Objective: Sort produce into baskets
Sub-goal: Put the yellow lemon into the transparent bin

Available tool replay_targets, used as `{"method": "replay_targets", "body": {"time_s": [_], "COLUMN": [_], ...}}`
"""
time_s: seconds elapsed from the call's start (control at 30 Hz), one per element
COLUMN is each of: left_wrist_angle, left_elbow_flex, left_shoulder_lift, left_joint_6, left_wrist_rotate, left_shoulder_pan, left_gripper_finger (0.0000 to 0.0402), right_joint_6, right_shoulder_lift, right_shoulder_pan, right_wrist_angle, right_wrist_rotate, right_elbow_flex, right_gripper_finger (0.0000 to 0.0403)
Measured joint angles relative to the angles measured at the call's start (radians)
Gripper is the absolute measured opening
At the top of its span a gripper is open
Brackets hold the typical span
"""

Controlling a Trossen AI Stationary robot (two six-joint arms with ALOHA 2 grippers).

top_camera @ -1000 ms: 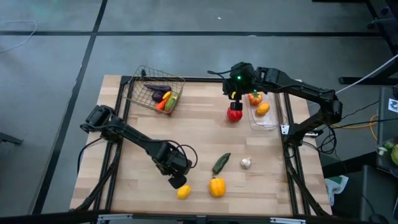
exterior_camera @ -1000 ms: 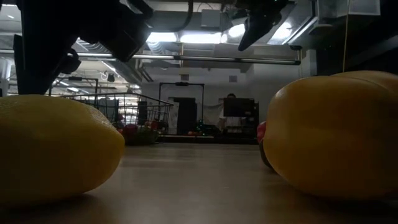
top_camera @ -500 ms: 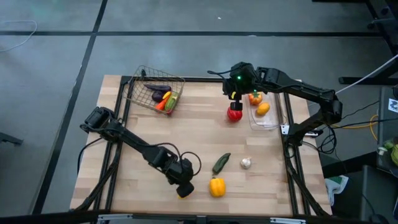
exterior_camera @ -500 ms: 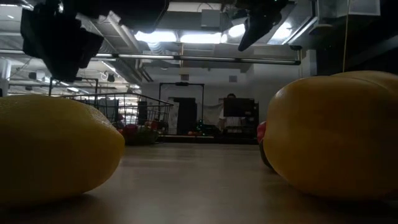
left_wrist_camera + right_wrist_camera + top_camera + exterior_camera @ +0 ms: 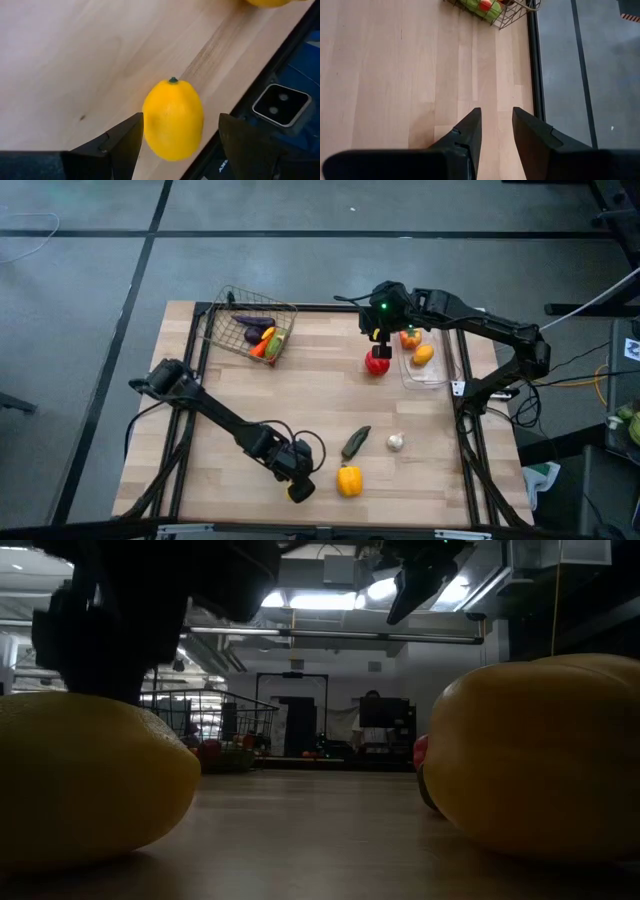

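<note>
A yellow lemon [image 5: 173,119] lies on its side on the wooden table [image 5: 300,395] near the front edge. My left gripper [image 5: 181,121] is open and low over it, one finger on each side; whether they touch it I cannot tell. In the high view this gripper [image 5: 298,490] covers the lemon. My right gripper [image 5: 378,340] hangs open by a narrow gap, with nothing between its fingers, above a red fruit [image 5: 377,363] beside the clear bin [image 5: 432,372]. The wire basket [image 5: 232,315] stands at the far left with produce in it.
A yellow pepper [image 5: 349,480], a green pod [image 5: 355,442] and a white garlic bulb [image 5: 396,442] lie loose on the table, to the right of the lemon. Orange pieces [image 5: 422,355] sit in the clear bin. The table's front edge is close in front of the lemon.
My left gripper has moved toward the table's near edge, so that it now stands over the lemon and hides it in the high view. The lemon has stayed where it was.
</note>
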Motion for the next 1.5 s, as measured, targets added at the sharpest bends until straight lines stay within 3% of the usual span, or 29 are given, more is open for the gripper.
{"method": "replay_targets", "body": {"time_s": [0.2,0.87,1.1,1.27,1.5], "left_wrist_angle": [0.051,0.187,0.188,0.226,0.271], "left_elbow_flex": [0.000,0.001,0.001,-0.001,-0.001], "left_shoulder_lift": [0.038,0.111,0.110,0.111,0.109], "left_joint_6": [-0.002,0.044,0.038,0.037,0.054], "left_wrist_rotate": [0.044,0.051,0.051,0.042,0.044], "left_shoulder_pan": [-0.010,-0.026,-0.019,-0.001,0.048], "left_gripper_finger": [0.0253,0.0253,0.0226,0.0214,0.0220], "right_joint_6": [0.000,0.000,0.000,0.063,0.130], "right_shoulder_lift": [0.000,-0.001,-0.103,-0.217,-0.392], "right_shoulder_pan": [0.000,0.000,-0.013,-0.066,-0.127], "right_wrist_angle": [0.000,-0.002,-0.057,-0.049,0.066], "right_wrist_rotate": [0.000,0.003,0.049,-0.041,-0.239], "right_elbow_flex": [-0.001,-0.001,-0.002,-0.015,-0.228], "right_gripper_finger": [0.0111,0.0111,0.0111,0.0111,0.0111]}}
